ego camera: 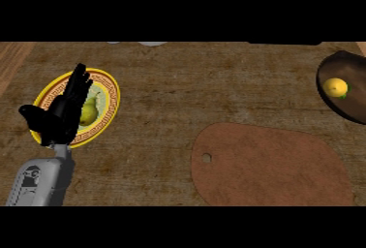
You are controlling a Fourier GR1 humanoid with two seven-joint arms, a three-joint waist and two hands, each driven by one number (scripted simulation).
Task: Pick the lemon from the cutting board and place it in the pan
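Lemon (pixel 335 87) lying in the dark pan (pixel 336 109) at the counter's far right edge; the brown cutting board (pixel 271 167) is bare.

The only hand in view, the left hand (pixel 63 114), hovers far to the left over a yellow-rimmed plate (pixel 109 104) holding a pear (pixel 90 109), fingers straight, holding nothing. The right hand is out of view.

yellow lemon (pixel 335 87), dark pan (pixel 343 109) (brown cutting board (pixel 275 167))

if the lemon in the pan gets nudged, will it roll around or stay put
The lemon looks rounded and smooth, so it would probably roll easily. It sits in the dark pan, whose raised wall should likely keep it inside. It seems small, so probably light.
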